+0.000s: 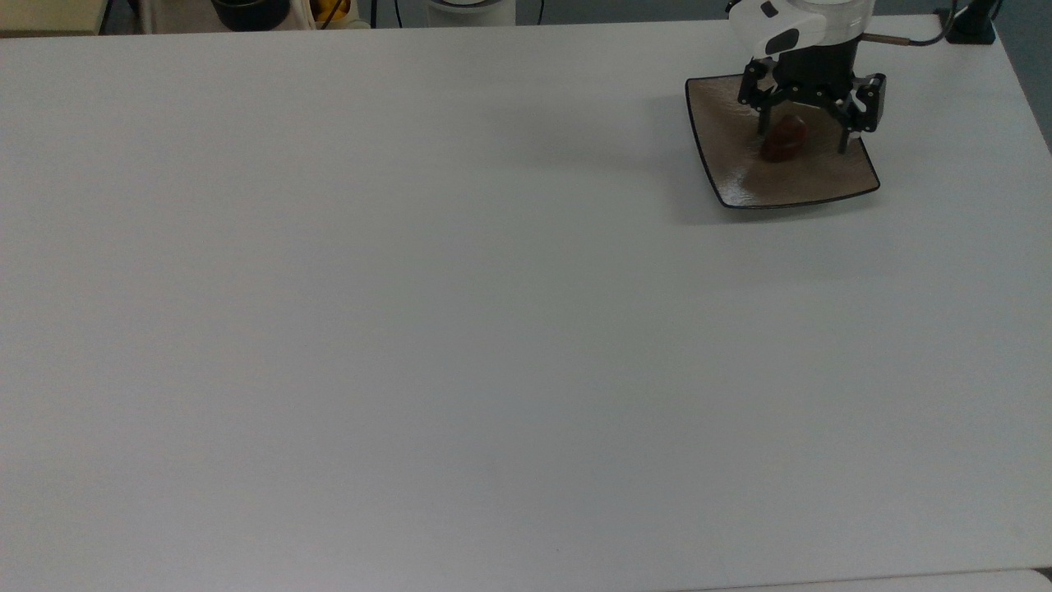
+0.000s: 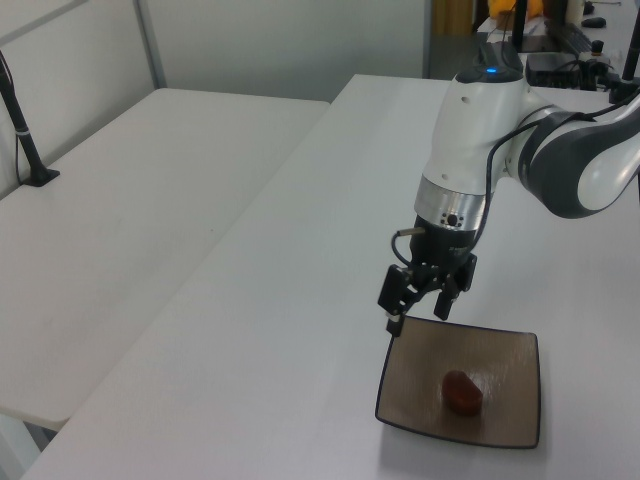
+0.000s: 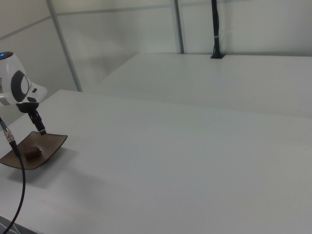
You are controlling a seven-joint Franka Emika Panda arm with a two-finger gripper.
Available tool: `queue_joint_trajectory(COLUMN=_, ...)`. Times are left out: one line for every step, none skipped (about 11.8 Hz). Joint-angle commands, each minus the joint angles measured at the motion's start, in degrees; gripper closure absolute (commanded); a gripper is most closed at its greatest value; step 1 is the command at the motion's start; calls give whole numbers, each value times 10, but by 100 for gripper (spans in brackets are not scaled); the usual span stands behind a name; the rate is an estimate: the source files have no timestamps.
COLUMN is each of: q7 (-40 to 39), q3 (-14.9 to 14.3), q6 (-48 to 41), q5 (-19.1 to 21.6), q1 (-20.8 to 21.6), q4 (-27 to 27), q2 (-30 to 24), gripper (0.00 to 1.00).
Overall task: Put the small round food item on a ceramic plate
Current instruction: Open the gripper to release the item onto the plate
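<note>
square glossy brown plate (image 1: 822,177) with a thin black rim, upturned corners and inward-curving sides, lying flat on a smooth matte white table (image 1: 411,329) near the top view's upper right corner. its glaze carries a pale sheen toward one corner. a small, rounded, dark red-brown lump of food (image 1: 783,138) rests on the plate's surface, roughly at its middle in the top view and toward the near side in the left view (image 2: 461,391).

the gripper (image 1: 804,138), black with slim fingers (image 2: 394,322) on a white and grey arm (image 2: 560,150), hangs above the plate with its fingers spread wide. it holds nothing, and in the left view its tips stand clear above the plate's far rim, apart from the food. a black cable (image 3: 19,190) runs down past the plate in the right view.

no writing or label can be read.
</note>
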Motion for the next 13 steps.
queue_joint_trajectory(q7=-213, q3=2, q6=-129, q5=-55, q1=-11, q4=-1, q2=-40, gripper=0)
queue_joint_trajectory(q7=-288, q3=0, q6=-177, q5=-56, q1=-21, q4=-2, q2=-52, gripper=0)
queue_joint_trajectory(q7=-333, q3=-9, q6=-212, q5=-56, q1=-33, q4=-3, q2=-62, gripper=0)
queue_joint_trajectory(q7=-365, q3=-30, q6=-232, q5=-56, q1=-37, q4=-3, q2=-72, gripper=0)
queue_joint_trajectory(q7=-392, q3=-66, q6=-251, q5=-52, q1=-35, q4=-3, q2=-83, gripper=0)
queue_joint_trajectory(q7=-424, q3=-99, q6=-282, q5=-51, q1=-31, q4=-2, q2=-89, gripper=0)
queue_joint_trajectory(q7=-445, q3=-117, q6=-299, q5=-51, q1=-31, q4=-1, q2=-98, gripper=0)
queue_joint_trajectory(q7=-465, q3=-141, q6=-316, q5=-50, q1=-32, q4=-2, q2=-114, gripper=0)
queue_joint_trajectory(q7=-467, q3=-154, q6=-316, q5=-50, q1=-34, q4=-2, q2=-123, gripper=0)
queue_joint_trajectory(q7=-467, q3=-171, q6=-314, q5=-50, q1=-39, q4=-2, q2=-129, gripper=0)
queue_joint_trajectory(q7=-467, q3=-189, q6=-309, q5=-47, q1=-44, q4=0, q2=-137, gripper=0)
queue_joint_trajectory(q7=-469, q3=-210, q6=-306, q5=-29, q1=-49, q4=3, q2=-147, gripper=0)
queue_joint_trajectory(q7=-473, q3=-226, q6=-298, q5=-15, q1=-51, q4=2, q2=-156, gripper=0)
